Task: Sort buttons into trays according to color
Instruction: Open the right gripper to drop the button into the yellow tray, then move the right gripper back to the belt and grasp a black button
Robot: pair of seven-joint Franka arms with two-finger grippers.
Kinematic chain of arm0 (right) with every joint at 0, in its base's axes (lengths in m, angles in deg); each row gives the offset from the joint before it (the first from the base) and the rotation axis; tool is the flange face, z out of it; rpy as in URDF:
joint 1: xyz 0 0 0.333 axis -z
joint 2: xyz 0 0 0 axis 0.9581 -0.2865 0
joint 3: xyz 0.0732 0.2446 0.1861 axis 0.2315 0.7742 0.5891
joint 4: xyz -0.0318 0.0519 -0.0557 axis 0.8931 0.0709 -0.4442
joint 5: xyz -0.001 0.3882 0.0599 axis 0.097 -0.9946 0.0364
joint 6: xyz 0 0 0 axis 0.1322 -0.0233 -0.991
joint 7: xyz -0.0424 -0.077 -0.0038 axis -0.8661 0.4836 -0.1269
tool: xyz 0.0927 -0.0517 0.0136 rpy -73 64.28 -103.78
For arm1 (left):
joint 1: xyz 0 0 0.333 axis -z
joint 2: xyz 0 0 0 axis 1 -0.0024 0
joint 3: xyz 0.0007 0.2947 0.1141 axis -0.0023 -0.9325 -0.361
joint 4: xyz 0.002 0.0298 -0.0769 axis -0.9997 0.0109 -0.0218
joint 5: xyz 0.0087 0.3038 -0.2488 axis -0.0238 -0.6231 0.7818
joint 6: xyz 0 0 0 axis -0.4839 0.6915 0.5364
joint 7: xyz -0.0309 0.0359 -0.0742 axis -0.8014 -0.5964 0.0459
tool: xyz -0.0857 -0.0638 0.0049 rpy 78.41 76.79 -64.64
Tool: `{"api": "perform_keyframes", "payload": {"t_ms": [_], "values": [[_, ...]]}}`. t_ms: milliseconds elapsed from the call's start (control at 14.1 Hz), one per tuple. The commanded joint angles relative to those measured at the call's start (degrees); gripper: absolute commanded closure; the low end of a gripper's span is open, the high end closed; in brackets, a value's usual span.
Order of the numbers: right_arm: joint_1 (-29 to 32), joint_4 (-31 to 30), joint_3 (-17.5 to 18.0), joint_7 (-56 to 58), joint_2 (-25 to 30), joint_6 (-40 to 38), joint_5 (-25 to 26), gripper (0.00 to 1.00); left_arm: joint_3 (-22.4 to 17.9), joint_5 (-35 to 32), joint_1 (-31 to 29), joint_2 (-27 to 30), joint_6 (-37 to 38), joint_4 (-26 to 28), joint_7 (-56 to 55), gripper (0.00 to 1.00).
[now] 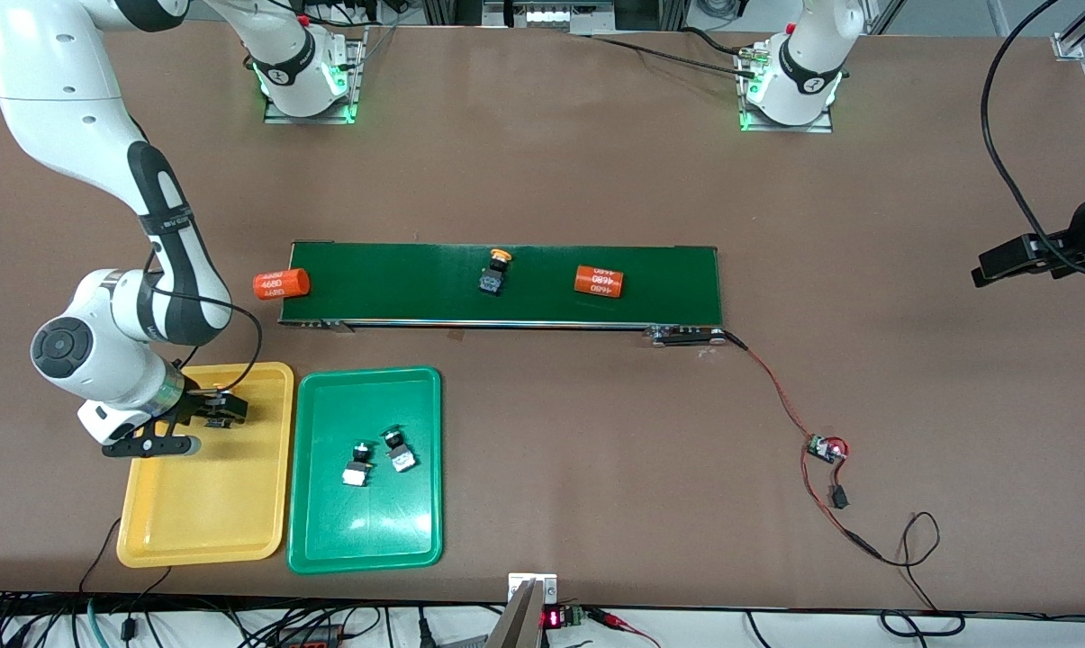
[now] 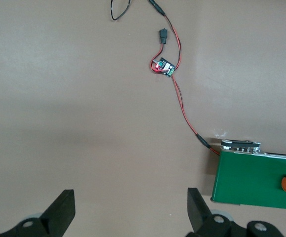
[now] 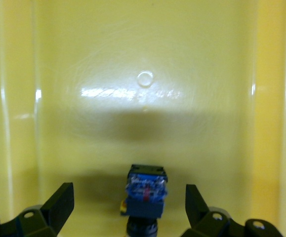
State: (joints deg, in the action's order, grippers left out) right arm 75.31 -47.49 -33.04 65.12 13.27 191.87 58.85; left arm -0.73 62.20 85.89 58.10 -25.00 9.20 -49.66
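Observation:
My right gripper (image 1: pixel 204 427) is open, low over the yellow tray (image 1: pixel 204 513). In the right wrist view a button (image 3: pixel 145 195) with a black and blue body lies on the yellow tray floor (image 3: pixel 147 59) between the open fingers (image 3: pixel 61 202), touching neither. Two black and white buttons (image 1: pixel 357 468) (image 1: pixel 399 452) lie in the green tray (image 1: pixel 366 540). A yellow-orange button (image 1: pixel 495 273) lies on the dark-green conveyor belt (image 1: pixel 416 288). My left gripper (image 2: pixel 131 202) is open and empty over bare table, at the left arm's end of the table (image 1: pixel 1019 256).
One orange cylinder (image 1: pixel 598 280) lies on the belt, another (image 1: pixel 281 283) on the table at the belt's end nearest the right arm. A red and black wire with a small circuit board (image 1: pixel 826 448) runs from the belt's motor end (image 1: pixel 686 336).

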Motion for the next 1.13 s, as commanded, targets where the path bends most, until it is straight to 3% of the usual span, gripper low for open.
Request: {"api": "perform_keyframes", "payload": {"t_ms": [0,212,495,848,1061], "values": [[-1.3,-8.1,2.2,-5.9,9.9,-4.8,-0.4,0.00,-0.8,0.7,1.1,4.3,-4.0,7.0,-0.5,0.00],[-5.8,-19.2,4.4,-17.2,21.3,-7.1,-0.4,0.00,-0.8,0.6,0.8,4.3,-5.1,6.8,-0.3,0.00],[-14.2,-25.6,4.5,-27.4,30.8,-10.1,-0.4,0.00,-1.0,0.5,0.4,4.5,-4.0,6.7,0.4,0.00],[-22.5,-27.0,4.5,-35.6,31.7,-9.5,-0.5,0.00,-1.2,0.4,0.5,4.1,-4.1,5.5,6.2,0.00],[-26.8,-27.5,4.5,-42.8,31.2,-7.2,-0.5,0.00,-0.5,-1.7,1.4,2.4,-4.1,4.3,1.1,0.00]]}}
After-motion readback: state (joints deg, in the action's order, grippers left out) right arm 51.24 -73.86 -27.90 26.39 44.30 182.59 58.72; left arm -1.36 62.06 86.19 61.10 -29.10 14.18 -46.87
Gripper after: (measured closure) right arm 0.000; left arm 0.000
